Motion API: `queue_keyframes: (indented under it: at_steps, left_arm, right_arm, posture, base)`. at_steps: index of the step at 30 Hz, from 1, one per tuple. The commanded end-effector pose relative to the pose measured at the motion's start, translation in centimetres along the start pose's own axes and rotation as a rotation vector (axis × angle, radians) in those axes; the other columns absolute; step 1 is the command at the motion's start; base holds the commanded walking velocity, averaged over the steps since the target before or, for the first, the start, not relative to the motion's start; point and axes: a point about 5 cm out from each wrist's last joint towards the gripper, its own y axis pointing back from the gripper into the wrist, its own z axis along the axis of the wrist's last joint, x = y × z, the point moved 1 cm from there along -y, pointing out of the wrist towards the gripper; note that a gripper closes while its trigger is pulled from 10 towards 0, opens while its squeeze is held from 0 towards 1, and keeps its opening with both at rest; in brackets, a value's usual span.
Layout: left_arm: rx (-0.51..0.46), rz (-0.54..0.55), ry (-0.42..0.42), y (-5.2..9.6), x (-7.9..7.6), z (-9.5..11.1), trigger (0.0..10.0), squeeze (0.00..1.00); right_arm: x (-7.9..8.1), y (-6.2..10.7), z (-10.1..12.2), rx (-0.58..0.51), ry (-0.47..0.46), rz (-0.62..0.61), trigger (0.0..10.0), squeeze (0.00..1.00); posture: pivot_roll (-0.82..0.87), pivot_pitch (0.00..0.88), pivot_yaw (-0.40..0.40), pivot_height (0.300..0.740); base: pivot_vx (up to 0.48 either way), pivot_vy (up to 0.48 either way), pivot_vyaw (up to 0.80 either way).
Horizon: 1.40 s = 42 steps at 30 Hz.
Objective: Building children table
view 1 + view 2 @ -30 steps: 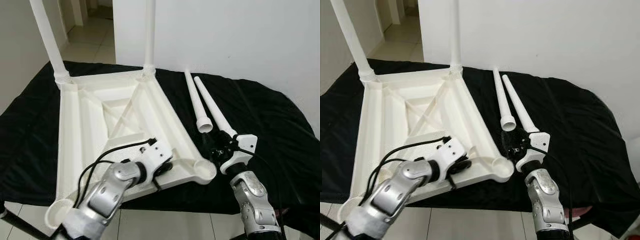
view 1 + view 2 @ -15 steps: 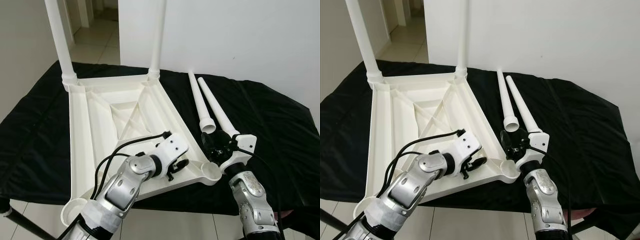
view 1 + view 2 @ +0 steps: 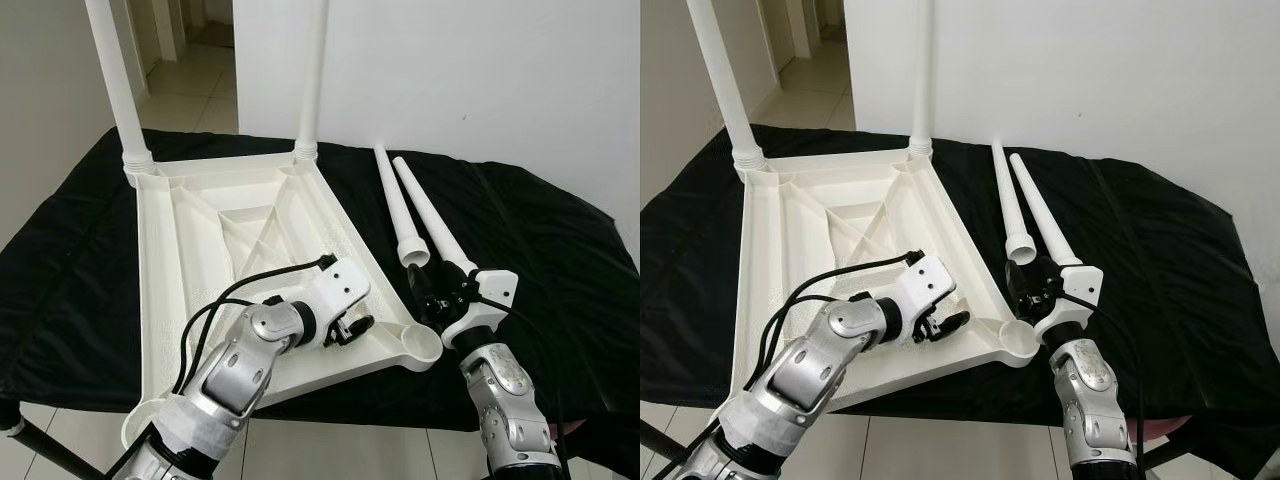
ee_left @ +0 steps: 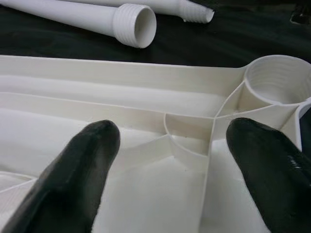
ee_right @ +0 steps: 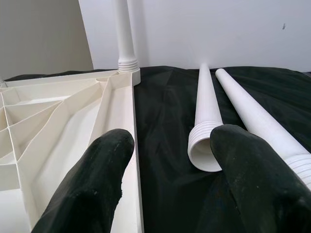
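Left gripper (image 4: 165,160) jaws open, hovering over the ribbed underside of the upturned white tabletop (image 3: 200,250), near its empty corner socket (image 3: 421,343). Right gripper (image 5: 167,170) jaws open too, empty, just short of the threaded ends of two loose white legs (image 3: 415,215) lying side by side on the black-covered bench (image 3: 540,250). Two legs (image 3: 312,75) already stand upright in the tabletop's far corners.

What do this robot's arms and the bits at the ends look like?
Both arms are jointed, shiny silver metal. A white plastic block sits at each wrist, with loose black cables looping along the left arm. Each ends in a tool, the left tool and right tool, made of two long, rounded black fingers.
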Motion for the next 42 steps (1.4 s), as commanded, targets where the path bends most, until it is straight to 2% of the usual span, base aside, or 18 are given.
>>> queue_keyframes:
  at_steps: [1,2,3,9,14,21,28,30,31,32,34,38,42]
  left_arm:
    - [0.005,0.024,0.034,0.6,0.4,-0.2,10.0,0.93]
    - [0.003,0.026,0.052,1.0,0.5,-0.3,10.0,0.93]
    - [0.007,0.028,0.071,1.5,0.6,-0.4,10.0,0.00]
    - [0.020,0.013,0.120,2.2,0.3,-1.0,10.0,0.00]
    - [0.023,-0.062,0.132,2.6,-1.2,-1.1,10.0,0.00]
    - [0.053,-0.075,0.146,2.3,-2.0,-1.5,10.0,0.00]
    - [0.122,-0.042,0.154,1.0,-2.5,-2.2,10.0,0.00]
    - [0.139,-0.021,0.158,0.6,-2.4,-2.4,10.0,0.00]
    - [0.157,0.059,0.186,-0.1,-1.5,-2.5,10.0,0.00]
    - [0.168,0.093,0.206,-0.3,-1.1,-2.6,10.0,0.00]
    - [0.173,0.112,0.218,-0.4,-0.8,-2.6,10.0,0.00]
    - [0.193,0.233,0.282,-0.6,0.6,-3.1,10.0,0.00]
    - [0.194,0.259,0.298,-0.6,1.0,-3.1,10.0,0.00]
  right_arm:
    - [-0.7,0.3,0.1,-0.009,0.012,-0.042,10.0,0.00]
    - [-1.1,0.3,0.2,-0.014,0.017,-0.061,10.0,0.00]
    - [-1.7,0.3,0.5,-0.029,0.025,-0.106,10.0,0.00]
    - [-3.3,0.3,0.8,-0.048,0.047,-0.240,10.0,0.00]
    - [-2.8,0.5,0.1,-0.016,0.054,-0.220,10.0,0.00]
    - [-2.5,1.0,-0.4,-0.001,0.045,-0.221,10.0,0.00]
    - [-1.9,1.2,-0.6,-0.001,0.034,-0.229,10.0,0.00]
    - [-1.9,1.2,-0.5,-0.003,0.034,-0.230,10.0,0.00]
    - [-2.0,1.1,-0.4,-0.007,0.035,-0.234,10.0,0.00]
    - [-2.0,1.1,-0.3,-0.008,0.036,-0.236,10.0,0.00]
    - [-2.1,1.1,-0.3,-0.008,0.037,-0.238,10.0,0.00]
    - [-2.0,1.1,-0.3,-0.011,0.033,-0.243,10.0,0.00]
    - [-2.0,1.0,-0.2,-0.012,0.032,-0.242,10.0,0.00]
  posture:
    - [-0.02,0.000,-0.062,0.740]
    - [-0.02,0.000,-0.062,0.740]
    - [-0.02,0.000,-0.062,0.740]
    - [-0.02,0.000,-0.072,0.740]
    - [-0.01,0.000,-0.080,0.740]
    - [-0.01,0.000,-0.087,0.740]
    - [-0.02,0.000,-0.082,0.740]
    - [-0.03,0.000,-0.082,0.740]
    - [-0.03,0.000,-0.080,0.740]
    - [-0.03,0.000,-0.080,0.740]
    - [-0.03,0.000,-0.080,0.740]
    - [-0.05,0.000,-0.082,0.740]
    - [-0.04,0.000,-0.085,0.740]
  base:
    - [0.000,0.000,0.00]
    - [0.000,0.000,0.00]
    - [0.000,0.000,0.00]
    - [0.000,0.000,0.00]
    - [0.000,0.000,0.00]
    - [0.000,0.000,0.00]
    - [0.000,0.000,0.00]
    - [0.000,0.000,0.00]
    - [0.000,0.000,0.00]
    - [0.000,0.000,0.00]
    - [0.000,0.000,0.00]
    - [0.000,0.000,0.00]
    - [0.000,0.000,0.00]
